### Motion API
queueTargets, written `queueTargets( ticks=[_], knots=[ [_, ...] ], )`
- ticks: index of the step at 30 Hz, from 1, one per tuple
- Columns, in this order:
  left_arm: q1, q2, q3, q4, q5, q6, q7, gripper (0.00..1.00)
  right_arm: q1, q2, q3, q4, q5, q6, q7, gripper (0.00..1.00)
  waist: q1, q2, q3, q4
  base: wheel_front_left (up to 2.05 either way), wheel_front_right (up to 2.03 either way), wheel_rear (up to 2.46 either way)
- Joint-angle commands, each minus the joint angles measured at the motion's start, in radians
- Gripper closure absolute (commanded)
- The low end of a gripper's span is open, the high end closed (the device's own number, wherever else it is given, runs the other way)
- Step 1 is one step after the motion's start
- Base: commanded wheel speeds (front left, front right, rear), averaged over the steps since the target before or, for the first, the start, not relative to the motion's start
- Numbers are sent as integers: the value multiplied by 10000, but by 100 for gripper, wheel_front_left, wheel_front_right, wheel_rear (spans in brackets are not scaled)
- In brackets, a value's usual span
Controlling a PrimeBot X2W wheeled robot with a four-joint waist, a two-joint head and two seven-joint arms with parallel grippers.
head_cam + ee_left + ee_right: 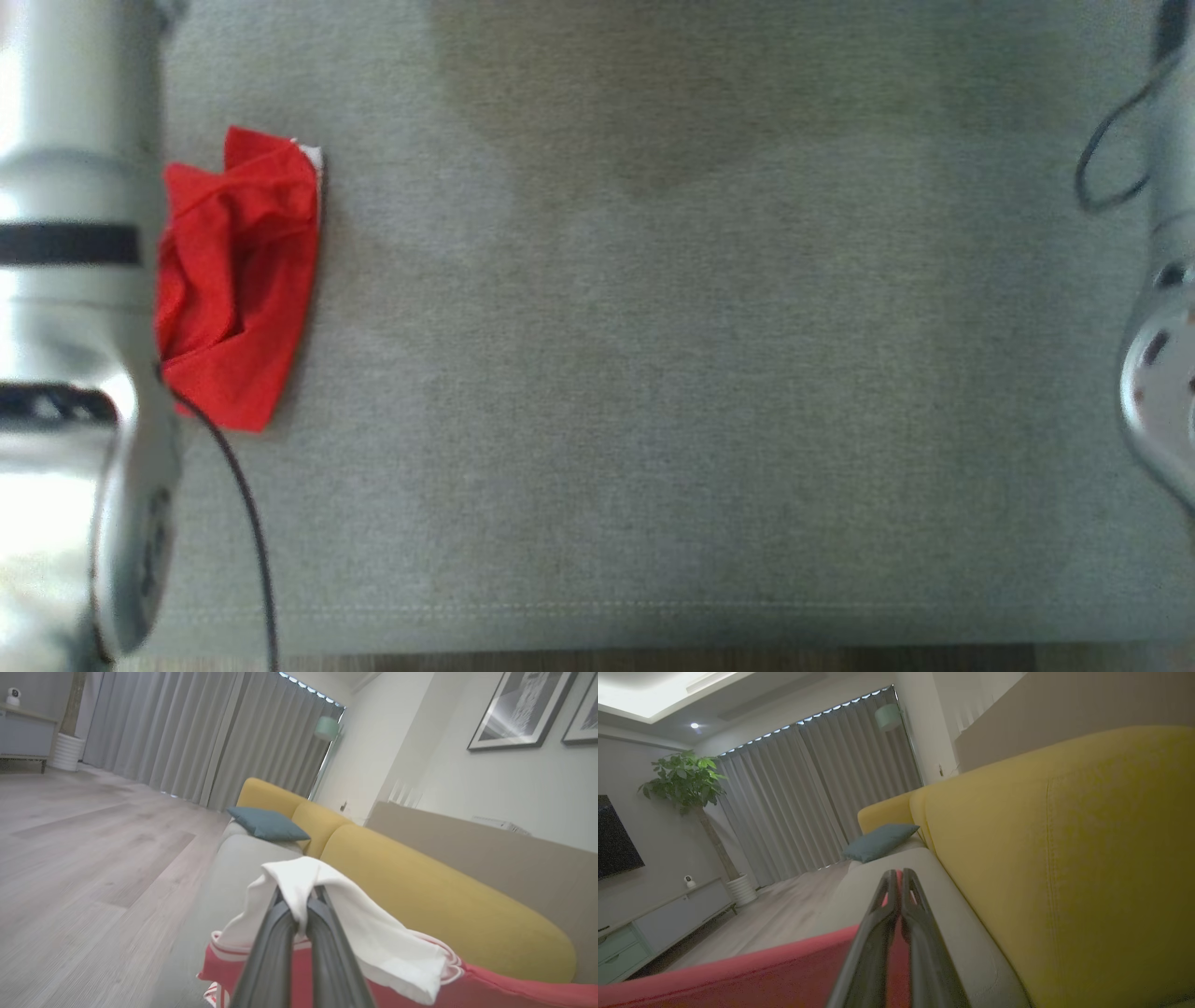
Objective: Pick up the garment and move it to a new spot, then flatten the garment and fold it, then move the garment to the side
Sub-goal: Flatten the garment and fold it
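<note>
The garment (233, 280) is red with a white edge and is held up between my grippers; another red cloth lies crumpled at the left of the grey sofa seat (700, 373), partly behind my left forearm (65, 280). In the left wrist view my left gripper (300, 892) is shut on a white fold of the garment (373, 942), and red cloth with striped trim hangs below it. In the right wrist view my right gripper (899, 873) is shut with a strip of the red garment (761, 975) pinched between its fingers, and the cloth runs off to the lower left. My right forearm (1162, 373) shows at the head view's right edge.
A yellow backrest (444, 896) runs along the seat and stands very close beside the right gripper (1064, 858). A blue cushion (268, 823) lies at the sofa's far end. Wooden floor (70, 858) borders the seat's front edge. A black cable (247, 504) hangs from the left arm.
</note>
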Motion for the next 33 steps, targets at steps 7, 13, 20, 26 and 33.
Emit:
queueTargets(
  ticks=[7, 13, 20, 26, 33],
  knots=[
    [1267, 269, -520, 1046, 238, -564, -538, 100, 1127, 18, -231, 1403, -498, 37, -331, 100, -3, 0, -188, 234, 0, 0, 0],
    [3232, 403, -1355, 1230, 195, -759, -690, 100, 2514, -528, -85, 2611, -652, 37, -80, 100, -3, 0, -1039, 272, 0, 0, 0],
    [5630, 1321, -3213, -148, -520, -768, -633, 100, 3693, -866, 1065, 2966, -376, 37, 1114, 100, -3, 0, -1966, 119, 0, 0, 0],
    [7134, 2281, -4310, -1517, -1453, -769, -384, 100, 4550, -1218, 2338, 3024, 352, 37, 2169, 100, -3, 0, -2616, 84, 0, 0, 0],
    [8181, 3206, -5297, -2927, -1870, -770, 162, 100, 5550, -1689, 4095, 2751, 1611, 37, 3326, 100, -3, 0, -3318, 161, 0, 0, 0]
  ],
)
